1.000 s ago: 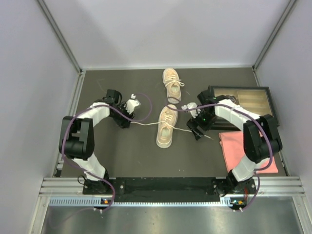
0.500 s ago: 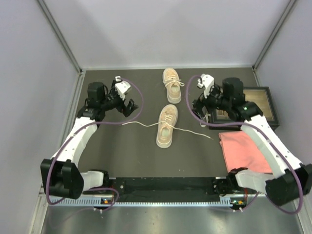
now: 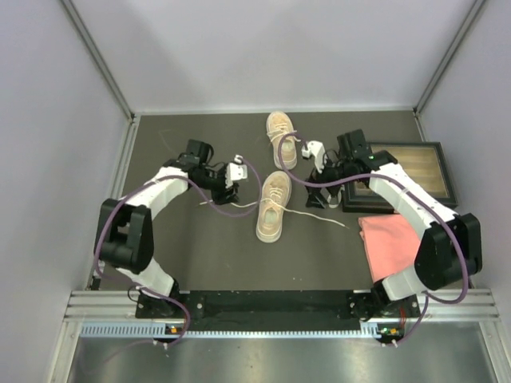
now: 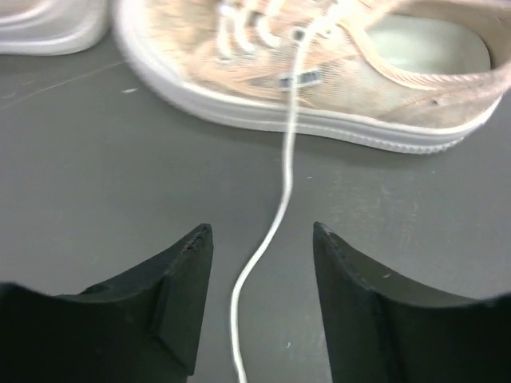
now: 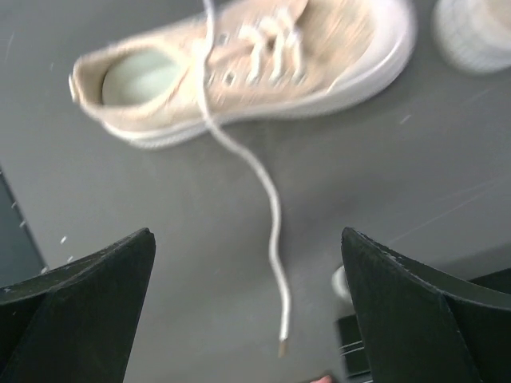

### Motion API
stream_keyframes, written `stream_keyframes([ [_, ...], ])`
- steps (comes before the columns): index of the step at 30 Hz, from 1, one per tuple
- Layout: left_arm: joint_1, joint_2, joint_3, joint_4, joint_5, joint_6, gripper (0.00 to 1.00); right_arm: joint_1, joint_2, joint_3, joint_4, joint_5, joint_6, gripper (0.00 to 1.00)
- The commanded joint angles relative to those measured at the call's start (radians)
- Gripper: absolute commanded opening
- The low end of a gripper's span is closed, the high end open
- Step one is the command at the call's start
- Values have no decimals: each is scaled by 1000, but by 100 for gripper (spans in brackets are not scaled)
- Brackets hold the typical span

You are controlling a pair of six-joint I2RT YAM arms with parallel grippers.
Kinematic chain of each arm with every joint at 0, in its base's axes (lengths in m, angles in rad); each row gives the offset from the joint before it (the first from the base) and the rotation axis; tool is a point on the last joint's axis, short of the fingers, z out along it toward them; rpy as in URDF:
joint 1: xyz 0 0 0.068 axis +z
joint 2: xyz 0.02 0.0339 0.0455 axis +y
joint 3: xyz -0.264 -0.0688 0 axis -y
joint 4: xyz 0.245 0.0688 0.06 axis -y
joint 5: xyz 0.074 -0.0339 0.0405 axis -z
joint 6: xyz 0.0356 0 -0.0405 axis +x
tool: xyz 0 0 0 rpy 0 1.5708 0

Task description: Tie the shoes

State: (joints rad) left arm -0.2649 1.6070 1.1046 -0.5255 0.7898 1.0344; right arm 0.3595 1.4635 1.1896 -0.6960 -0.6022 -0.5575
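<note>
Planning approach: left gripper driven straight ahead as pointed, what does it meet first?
Likely the loose white lace between the left gripper's open fingers, then the near beige canvas sneaker; depth unclear.

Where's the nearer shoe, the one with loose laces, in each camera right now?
Top external: nearer shoe mid-picture, toe pointing away.
Left wrist: nearer shoe across the top, heel right.
Right wrist: nearer shoe across the top, heel left.
Shared landmark: far shoe just beyond it; far shoe top-left on left wrist, far shoe top-right on right wrist.
</note>
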Motion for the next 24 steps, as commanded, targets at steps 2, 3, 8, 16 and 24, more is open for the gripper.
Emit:
stream_keyframes([
  [2, -53, 108, 17, -48, 5, 181, 50, 7, 34, -34, -112, 13, 16, 99],
  [3, -56, 122, 23, -48, 6, 184, 48, 6, 37, -44, -112, 22, 25, 99],
  [8, -85, 186, 60, -42, 14, 201, 35, 7, 78, -77, -105, 74, 80, 98],
  [16, -114, 215, 72, -36, 5, 185, 30, 6, 121, -88, -99, 127, 105, 88],
  [24, -134, 228, 78, 5, -12, 133, 28, 1, 153, -82, -96, 139, 111, 86],
])
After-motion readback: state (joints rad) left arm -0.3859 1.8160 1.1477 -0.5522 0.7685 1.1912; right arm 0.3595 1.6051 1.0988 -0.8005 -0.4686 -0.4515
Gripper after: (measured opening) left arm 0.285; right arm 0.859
